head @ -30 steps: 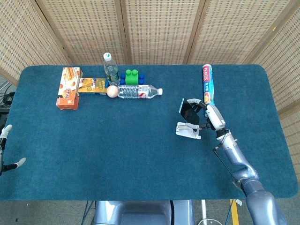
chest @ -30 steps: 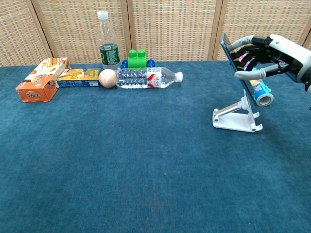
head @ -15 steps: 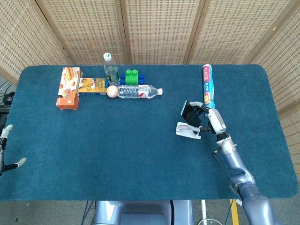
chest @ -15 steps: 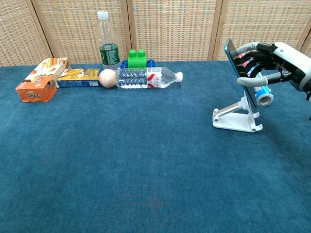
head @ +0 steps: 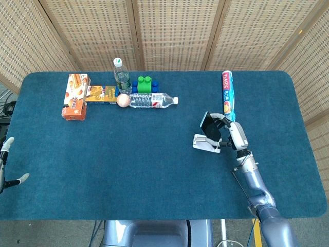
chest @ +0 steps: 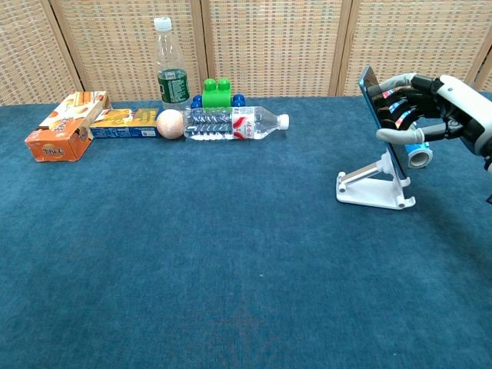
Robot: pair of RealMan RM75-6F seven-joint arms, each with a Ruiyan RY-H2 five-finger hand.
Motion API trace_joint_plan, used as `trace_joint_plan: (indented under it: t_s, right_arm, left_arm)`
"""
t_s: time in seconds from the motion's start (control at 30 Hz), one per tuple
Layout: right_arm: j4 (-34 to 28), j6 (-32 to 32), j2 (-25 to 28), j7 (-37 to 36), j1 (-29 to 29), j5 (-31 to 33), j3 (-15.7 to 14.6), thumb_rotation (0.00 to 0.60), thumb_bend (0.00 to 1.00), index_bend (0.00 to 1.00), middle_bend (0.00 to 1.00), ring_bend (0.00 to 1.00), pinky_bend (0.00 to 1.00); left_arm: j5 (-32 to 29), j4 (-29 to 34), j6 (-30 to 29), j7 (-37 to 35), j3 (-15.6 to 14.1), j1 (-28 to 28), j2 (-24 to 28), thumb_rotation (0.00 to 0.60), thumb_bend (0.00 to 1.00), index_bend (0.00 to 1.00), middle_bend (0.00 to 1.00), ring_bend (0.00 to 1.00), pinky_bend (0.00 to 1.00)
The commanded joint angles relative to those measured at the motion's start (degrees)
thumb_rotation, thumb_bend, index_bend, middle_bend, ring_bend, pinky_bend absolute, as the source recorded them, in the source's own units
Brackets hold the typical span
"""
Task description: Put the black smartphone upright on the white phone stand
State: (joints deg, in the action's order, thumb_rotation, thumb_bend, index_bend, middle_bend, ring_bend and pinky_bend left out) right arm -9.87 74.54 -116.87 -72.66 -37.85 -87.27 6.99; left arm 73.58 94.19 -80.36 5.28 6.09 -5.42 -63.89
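The right robot hand grips the phone from behind, fingers wrapped over its back and the thumb crossing its lower edge. The phone is being lowered short edge first, tilted back, its lower end close to the stand. From the head view, the same phone sits over the stand with the right robot hand just to its right, still closed around it.

The stand sits on the right half of the blue tabletop. Behind the phone lies a tube of plastic wrap, pointing towards the far edge.

On the far left of the tabletop are an orange box, a flat yellow-blue box, a pale ball and a clear bottle lying on its side, in a row. Behind them an upright bottle with a green label stands beside green and blue bricks.

The left robot hand shows only at the left edge of the head view, off the tabletop, fingers apart and holding nothing.
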Motion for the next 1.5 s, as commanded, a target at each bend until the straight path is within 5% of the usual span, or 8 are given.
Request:
trace_joint_plan:
  t_s: [0.03,1.33,1.5]
  right_arm:
    - [0.3,-0.5,-0.3,0.2,0.1,-0.1,-0.4,0.6,0.83,0.41,0.45,0.44,0.45]
    - [1.2,-1.4,-1.2,5.0,2.2,-0.7,-3.2,0.6,0.75,0.36,0.36,0.33,0.32]
    - [1.2,-1.1,-1.1,5.3,2.6,-1.1,-3.7,0.6,0.65,0.31,0.33,0.3,0.31]
  left_arm:
    - [0.0,0.0,0.1,0.1,0.0,0.0,0.0,0.6,0.0,0.0,0.0,0.0,0.0]
    - [0.2,0.4,-0.2,0.3,-0.3,-0.2,-0.1,0.6,0.0,0.0,0.0,0.0,0.0]
    - [0.2,0.4,-0.1,0.5,-0.4,-0.2,-0.1,0.6,0.0,0.0,0.0,0.0,0.0]
